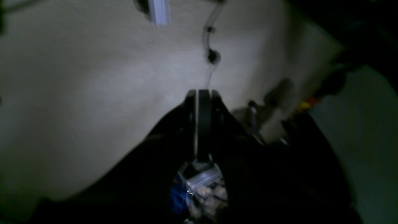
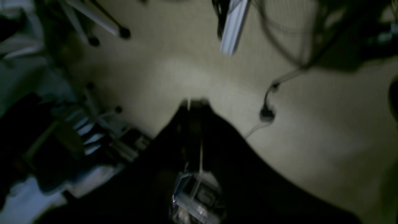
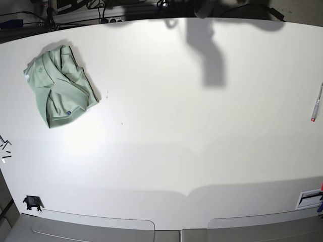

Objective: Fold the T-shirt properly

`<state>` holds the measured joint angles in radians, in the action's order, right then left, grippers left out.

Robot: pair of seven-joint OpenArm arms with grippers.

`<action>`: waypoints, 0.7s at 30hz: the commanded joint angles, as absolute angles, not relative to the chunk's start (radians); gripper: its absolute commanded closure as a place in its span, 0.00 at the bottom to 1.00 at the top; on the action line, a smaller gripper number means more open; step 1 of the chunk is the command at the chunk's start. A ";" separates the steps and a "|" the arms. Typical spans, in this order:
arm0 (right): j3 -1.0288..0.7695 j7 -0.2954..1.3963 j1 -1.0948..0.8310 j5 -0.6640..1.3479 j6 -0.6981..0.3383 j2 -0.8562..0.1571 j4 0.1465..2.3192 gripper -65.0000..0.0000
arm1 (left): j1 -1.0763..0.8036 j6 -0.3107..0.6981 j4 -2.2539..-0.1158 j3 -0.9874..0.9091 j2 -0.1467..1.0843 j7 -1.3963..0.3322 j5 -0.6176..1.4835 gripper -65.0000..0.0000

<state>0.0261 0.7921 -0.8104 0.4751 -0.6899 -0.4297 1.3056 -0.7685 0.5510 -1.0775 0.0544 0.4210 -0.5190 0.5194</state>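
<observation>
One wide white table (image 3: 202, 151) filled nearly all of the base view, lit brightest toward its left half and crossed near the far edge by a dark shadow (image 3: 209, 55). Carried only a few things, all well apart. Largest among them: the T-shirt (image 3: 58, 85), pale mint green, lying in the table's far left corner as that view had it, bunched into a rough crumpled packet rather than spread flat, with a small dark label (image 3: 68, 112) showing near its lower edge. No arm or gripper near the shirt; neither arm in the base view at all.

Next in size: the left gripper (image 1: 197, 93), seen from its own wrist camera as two dark fingers pressed together with only a thin bright seam between them, holding nothing, pointed at a pale floor with a dark cable (image 1: 211, 46) running across it. Likewise the right gripper (image 2: 194, 102), blurred and dim in its wrist view, fingers brought together, nothing between them, above a pale floor with a cable (image 2: 267, 105) and metal stand legs (image 2: 99, 25) off to the side.

Smaller still: a pen (image 3: 316, 103) lying near the table's right edge in the base view, far from the shirt. Smallest: a dark clip-like piece (image 3: 32, 202) near the front left corner, and a few tiny specks (image 3: 107, 93) just beside the shirt.
</observation>
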 commanded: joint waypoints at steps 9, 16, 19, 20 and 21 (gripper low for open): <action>0.312 0.616 -0.513 0.310 -0.417 -0.354 0.988 1.00 | -0.554 0.437 -0.800 0.073 0.273 -0.315 0.276 1.00; 0.431 0.496 -0.345 0.311 -0.225 -0.240 0.765 1.00 | -0.444 0.260 -0.662 0.073 0.208 -0.192 0.199 1.00; 0.449 0.493 -0.307 0.314 -0.192 -0.204 0.724 1.00 | -0.414 0.253 -0.651 0.073 0.201 -0.192 0.199 1.00; 0.450 0.493 -0.299 0.314 -0.190 -0.194 0.718 1.00 | -0.409 0.253 -0.651 0.073 0.200 -0.192 0.199 1.00; 0.450 0.493 -0.292 0.315 -0.183 -0.185 0.715 1.00 | -0.405 0.253 -0.651 0.073 0.199 -0.192 0.199 1.00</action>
